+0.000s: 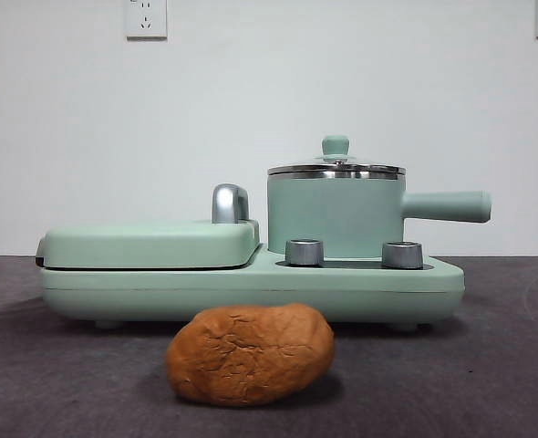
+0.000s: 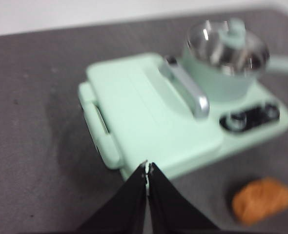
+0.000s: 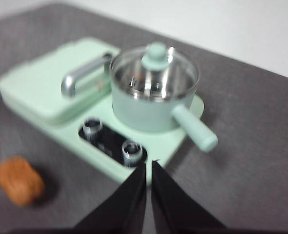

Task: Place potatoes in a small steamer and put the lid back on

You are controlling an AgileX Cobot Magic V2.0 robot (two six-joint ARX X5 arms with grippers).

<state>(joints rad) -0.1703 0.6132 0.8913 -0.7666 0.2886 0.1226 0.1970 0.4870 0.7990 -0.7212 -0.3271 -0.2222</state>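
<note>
We saw the griddle (image 1: 150, 245) at left, potato (image 1: 250, 354) on the table (image 1: 506, 365) in front of the cooker, lid (image 1: 336, 164) on the steamer (image 1: 335, 214) at right. Left gripper (image 2: 147, 167) and right gripper (image 3: 149, 165) hovered above, jaws together, empty.

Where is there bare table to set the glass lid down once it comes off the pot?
Bare grey table lies beyond the small steamer's side handle, and beside the griddle end of the cooker. In front it is tighter: the potato sits close to the cooker's base.
</note>
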